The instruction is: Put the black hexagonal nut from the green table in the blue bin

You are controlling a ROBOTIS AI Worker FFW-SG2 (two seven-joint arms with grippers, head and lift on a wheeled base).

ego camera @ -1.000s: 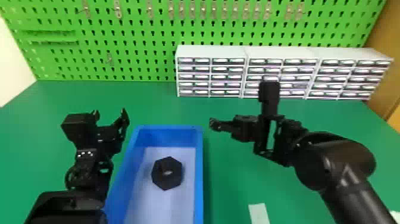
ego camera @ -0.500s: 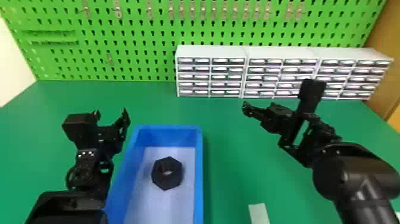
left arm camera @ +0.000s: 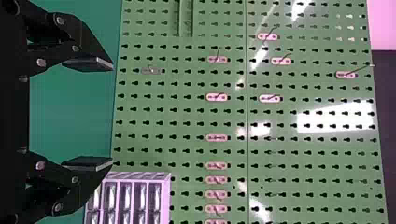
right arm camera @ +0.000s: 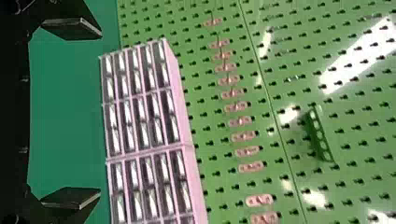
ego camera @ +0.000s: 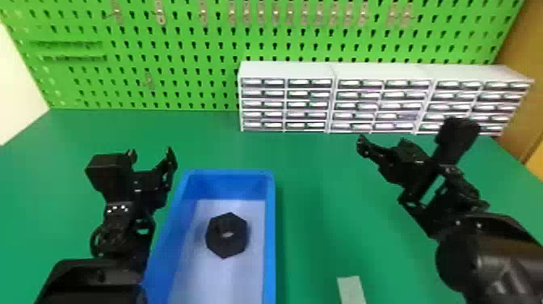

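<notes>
Black hexagonal nut point(ego camera: 227, 235), smooth-walled blue bin point(ego camera: 270, 242)

My right gripper point(ego camera: 383, 142) has swung farther to my right, away from the blue bin point(ego camera: 270, 226), its black housing point(ego camera: 458, 135) now overlapping the rightmost drawer unit point(ego camera: 468, 95); the wrist looks tilted too, probably, though dark parts merge.
</notes>
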